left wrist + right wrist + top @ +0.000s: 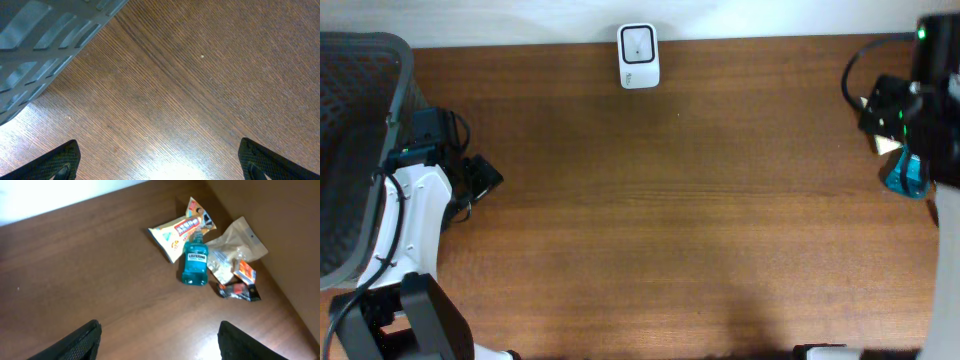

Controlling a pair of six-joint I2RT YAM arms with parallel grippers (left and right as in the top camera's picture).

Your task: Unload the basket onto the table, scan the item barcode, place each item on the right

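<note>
Now on the counter (670,220): brown wood grain, with a basket at the left edge, a scanner at the far edge and a cluster of goods at the right edge.
Scanner (638,55): small white unit with a dark square face, at the middle of the far edge, well apart from both arms.
Basket (350,120): dark grey mesh, off the counter's left end; one corner shows at the top left of the left wrist view.
Mouthwash bottle (195,262): teal with a white label, lying flat near the right edge, its cap touching the snack packet; in the overhead view the right arm partly covers it.
Snack packet (175,232): pale yellow and white with red print, lying flat just beyond the bottle.
Clear bag (235,247): crinkled, against the bottle's right side.
Small wrappers (240,285): one orange and one dark, at the clear bag's near edge; their print is too small to read.
Left pincer (162,167): spread wide with nothing between the tips, over bare wood near the basket corner.
Right pincer (157,345): tips far apart and holding nothing, above bare wood short of the cluster.
Task items: all lying on the counter at the right edge, none gripped, far from the scanner.
</note>
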